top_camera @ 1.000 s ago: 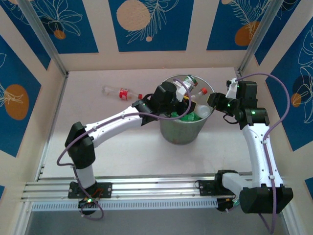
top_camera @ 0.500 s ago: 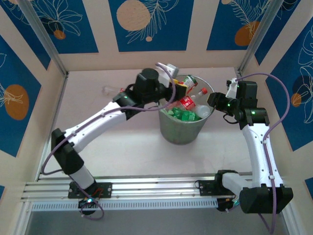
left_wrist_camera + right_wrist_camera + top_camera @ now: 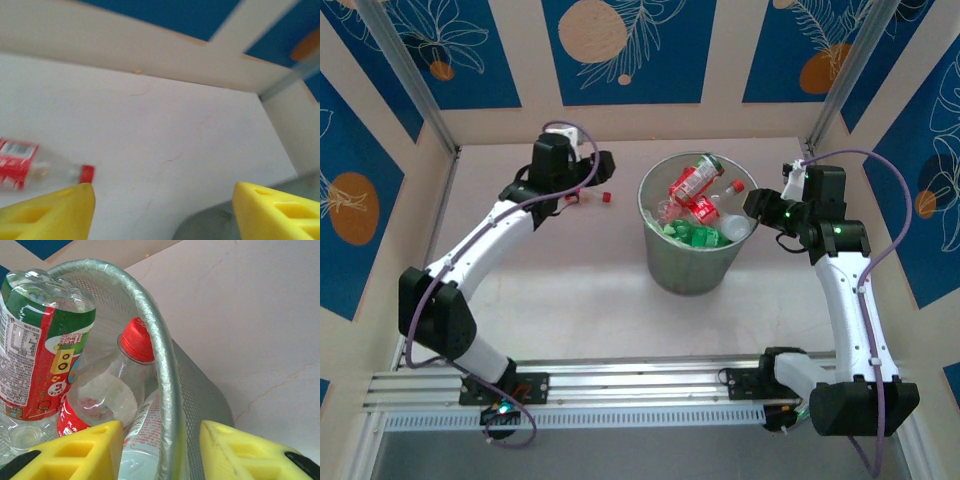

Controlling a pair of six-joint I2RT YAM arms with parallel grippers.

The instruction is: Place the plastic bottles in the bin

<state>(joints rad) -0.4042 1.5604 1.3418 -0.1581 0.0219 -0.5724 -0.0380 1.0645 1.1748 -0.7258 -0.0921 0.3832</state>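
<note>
The bin (image 3: 690, 270) is a round grey mesh bucket with a translucent liner, standing mid-table. It holds several plastic bottles: a red-labelled one (image 3: 692, 183) on top, a green one (image 3: 700, 236), and a red-capped clear one (image 3: 136, 340). One more clear bottle with a red label (image 3: 20, 165) and red cap (image 3: 606, 197) lies on the table left of the bin. My left gripper (image 3: 597, 170) (image 3: 165, 210) hovers open well above and beside that cap, holding nothing. My right gripper (image 3: 751, 205) (image 3: 161, 450) is open, its fingers either side of the bin's right rim (image 3: 162, 365).
Cream walls with blue panels close the table at the back and both sides. A metal post (image 3: 290, 80) stands in the far right corner. The aluminium rail (image 3: 640, 385) with the arm bases runs along the near edge.
My left arm has swung away from above the bin to the far left, over the bottle lying on the table. The right arm has stayed still.
</note>
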